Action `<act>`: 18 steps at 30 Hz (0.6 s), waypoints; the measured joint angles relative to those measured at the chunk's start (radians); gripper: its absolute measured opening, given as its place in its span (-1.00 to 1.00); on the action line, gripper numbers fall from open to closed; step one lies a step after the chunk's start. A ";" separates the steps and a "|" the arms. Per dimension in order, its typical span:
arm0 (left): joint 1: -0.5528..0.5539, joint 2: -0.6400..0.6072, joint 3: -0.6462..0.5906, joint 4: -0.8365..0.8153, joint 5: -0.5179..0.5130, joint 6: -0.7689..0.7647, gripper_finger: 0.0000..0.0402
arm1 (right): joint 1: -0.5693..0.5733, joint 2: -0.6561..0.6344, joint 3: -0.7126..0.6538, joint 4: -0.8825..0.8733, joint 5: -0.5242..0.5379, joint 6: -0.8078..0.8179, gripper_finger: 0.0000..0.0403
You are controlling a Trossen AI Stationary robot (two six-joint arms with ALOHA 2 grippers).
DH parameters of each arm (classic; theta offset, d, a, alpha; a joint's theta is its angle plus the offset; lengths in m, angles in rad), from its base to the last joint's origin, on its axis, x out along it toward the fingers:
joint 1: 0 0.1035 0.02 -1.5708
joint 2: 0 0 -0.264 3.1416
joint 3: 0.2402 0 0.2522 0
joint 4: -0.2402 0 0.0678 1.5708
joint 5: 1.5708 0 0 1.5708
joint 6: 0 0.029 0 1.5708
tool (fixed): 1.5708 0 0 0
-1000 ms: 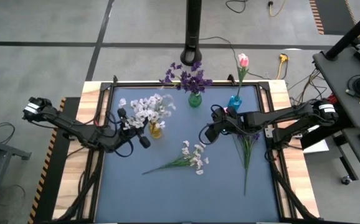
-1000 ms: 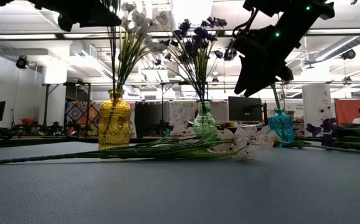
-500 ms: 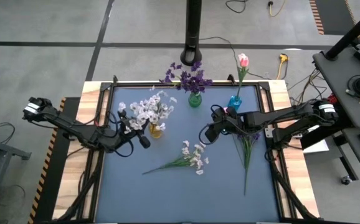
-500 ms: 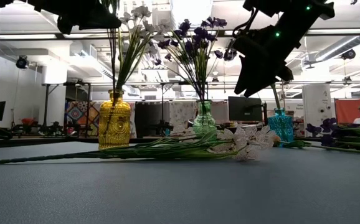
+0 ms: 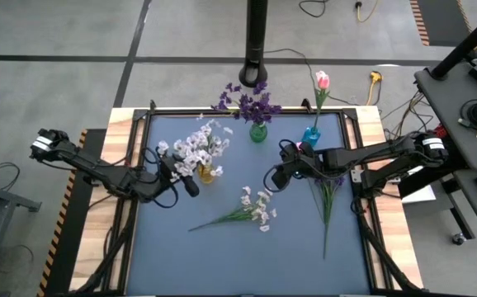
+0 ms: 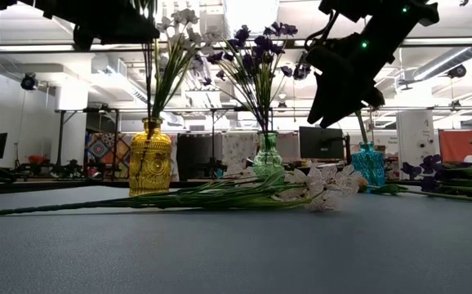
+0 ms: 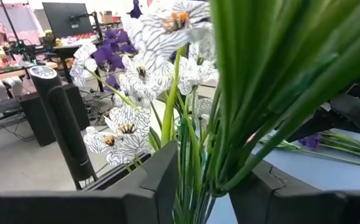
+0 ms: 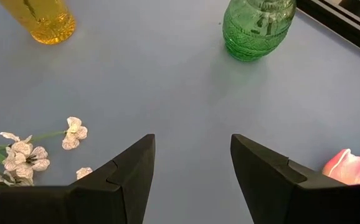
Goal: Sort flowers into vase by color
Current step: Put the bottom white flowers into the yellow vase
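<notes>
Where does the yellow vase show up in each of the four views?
High view: yellow vase left of centre on the blue mat, under white flowers, beside the left gripper.
Low view: yellow vase at left, standing upright.
Left wrist view: not visible; stems fill the picture.
Right wrist view: yellow vase at the top left corner.
Shared landmark: the green vase.

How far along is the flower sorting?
Mostly done: white sprays stand in the yellow vase, purple blooms in the green vase, and a pink bud in the blue vase. The left end effector is at the white stems. One white sprig and a purple sprig lie unsorted.
</notes>
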 joint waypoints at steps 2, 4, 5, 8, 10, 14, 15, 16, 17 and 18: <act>0.000 0.000 0.000 0.000 0.000 -0.006 -0.40 | 0.000 0.000 0.000 0.000 0.000 0.000 0.01; 0.000 0.000 0.000 -0.002 -0.010 -0.017 -0.35 | 0.000 0.000 0.000 0.000 -0.001 0.000 0.01; 0.000 0.000 0.000 -0.007 -0.019 -0.025 -0.33 | 0.000 0.000 0.000 0.000 -0.002 0.000 0.01; 0.000 0.000 0.000 -0.016 -0.044 -0.047 -0.26 | 0.000 0.000 0.000 0.000 -0.019 0.000 0.01; 0.000 0.000 0.000 -0.015 -0.044 -0.049 -0.23 | 0.000 0.000 0.000 0.000 -0.021 0.000 0.01; 0.000 0.000 0.002 -0.013 -0.042 -0.049 -0.22 | 0.000 0.000 0.000 0.000 -0.022 0.000 0.01; 0.000 0.000 0.002 -0.013 -0.043 -0.051 -0.22 | 0.000 0.000 0.000 0.000 -0.022 0.000 0.01; 0.001 0.000 0.002 -0.012 -0.042 -0.055 -0.23 | 0.000 0.000 0.000 0.000 -0.022 0.000 0.01; 0.002 0.000 0.002 -0.010 -0.043 -0.060 -0.24 | 0.000 0.000 0.000 0.000 -0.022 0.000 0.01; 0.002 0.000 0.002 -0.008 -0.043 -0.066 -0.26 | 0.000 0.000 0.000 0.000 -0.022 0.000 0.01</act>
